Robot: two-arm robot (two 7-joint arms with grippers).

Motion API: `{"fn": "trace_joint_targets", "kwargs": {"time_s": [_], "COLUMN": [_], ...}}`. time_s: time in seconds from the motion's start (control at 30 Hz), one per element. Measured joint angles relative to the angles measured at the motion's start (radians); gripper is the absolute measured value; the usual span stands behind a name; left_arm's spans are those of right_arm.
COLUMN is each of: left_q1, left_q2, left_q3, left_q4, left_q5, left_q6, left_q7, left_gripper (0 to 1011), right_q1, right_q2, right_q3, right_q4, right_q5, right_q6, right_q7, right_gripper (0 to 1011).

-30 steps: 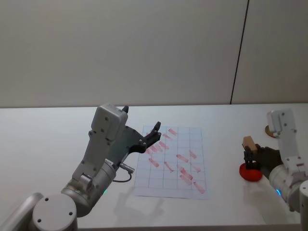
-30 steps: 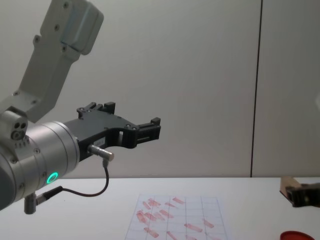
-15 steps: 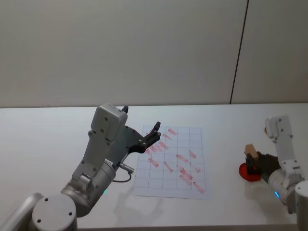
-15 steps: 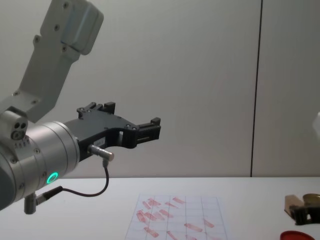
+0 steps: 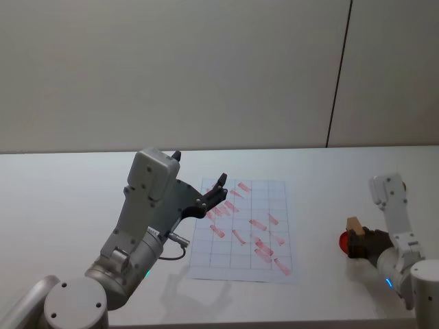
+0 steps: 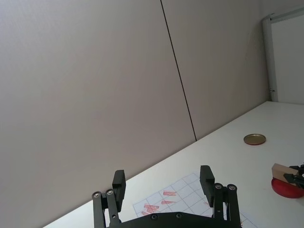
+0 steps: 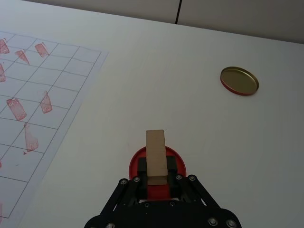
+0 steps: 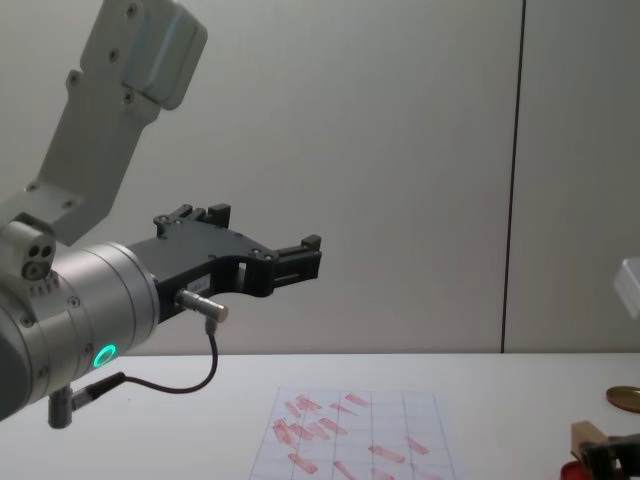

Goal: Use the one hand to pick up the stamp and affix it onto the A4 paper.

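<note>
My right gripper (image 5: 357, 242) (image 7: 156, 170), the hand at work, is shut on the stamp (image 5: 354, 225) (image 7: 156, 153), a tan wooden block. It holds the stamp upright, low over a flat round red disc (image 7: 135, 164) (image 5: 343, 240) on the table's right side; I cannot tell whether they touch. The A4 paper (image 5: 244, 236) (image 7: 52, 85), gridded and dotted with red marks, lies mid-table, well to the left of the stamp. My left gripper (image 5: 217, 190) (image 6: 162, 179) hangs open in the air above the paper's left part, holding nothing. The chest view catches the stamp (image 8: 585, 437) at its lower right edge.
A round brass-coloured lid (image 7: 239, 80) (image 6: 254, 139) lies on the table beyond the red disc, toward the back right. The white table (image 5: 62, 205) spreads wide to the left of the paper, with a plain wall behind it.
My right gripper has come down and toward me with the stamp, from above the red disc to low over it. The left arm has not moved.
</note>
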Motion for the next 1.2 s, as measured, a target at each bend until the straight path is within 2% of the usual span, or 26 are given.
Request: {"fn": "trace_joint_targets", "kwargs": {"time_s": [0.17,0.27,0.3,0.4,0.53,0.6,0.63,0.73,0.77,0.97,1.03,1.2], "left_q1": [0.0,0.0,0.0,0.0,0.0,0.0,0.0,0.0,0.0,0.0,0.0,0.0], "left_q2": [0.0,0.0,0.0,0.0,0.0,0.0,0.0,0.0,0.0,0.0,0.0,0.0], "left_q3": [0.0,0.0,0.0,0.0,0.0,0.0,0.0,0.0,0.0,0.0,0.0,0.0], "left_q4": [0.0,0.0,0.0,0.0,0.0,0.0,0.0,0.0,0.0,0.0,0.0,0.0], "left_q5": [0.0,0.0,0.0,0.0,0.0,0.0,0.0,0.0,0.0,0.0,0.0,0.0], "left_q6": [0.0,0.0,0.0,0.0,0.0,0.0,0.0,0.0,0.0,0.0,0.0,0.0], "left_q7": [0.0,0.0,0.0,0.0,0.0,0.0,0.0,0.0,0.0,0.0,0.0,0.0], "left_gripper": [993,993,993,993,993,993,993,993,993,993,993,993], "right_q1": [0.006,0.009,0.01,0.011,0.012,0.012,0.011,0.008,0.006,-0.01,-0.017,-0.034], "right_q2": [-0.002,-0.004,-0.004,-0.005,-0.006,-0.006,-0.006,-0.006,-0.006,-0.003,-0.001,0.004], "right_q3": [0.001,0.002,0.003,0.003,0.003,0.004,0.004,0.004,0.004,0.005,0.005,0.006], "right_q4": [0.017,0.027,0.028,0.032,0.034,0.032,0.027,0.012,0.007,-0.045,-0.068,-0.119], "right_q5": [-0.002,-0.004,-0.005,-0.006,-0.01,-0.011,-0.012,-0.014,-0.014,-0.02,-0.021,-0.024], "right_q6": [0.0,-0.001,-0.002,-0.005,-0.012,-0.015,-0.018,-0.026,-0.029,-0.055,-0.066,-0.094], "right_q7": [-0.001,-0.003,-0.004,-0.005,-0.009,-0.01,-0.011,-0.014,-0.014,-0.02,-0.02,-0.02], "right_gripper": [220,298,357,420,581,622,682,779,779,967,997,1001]}}
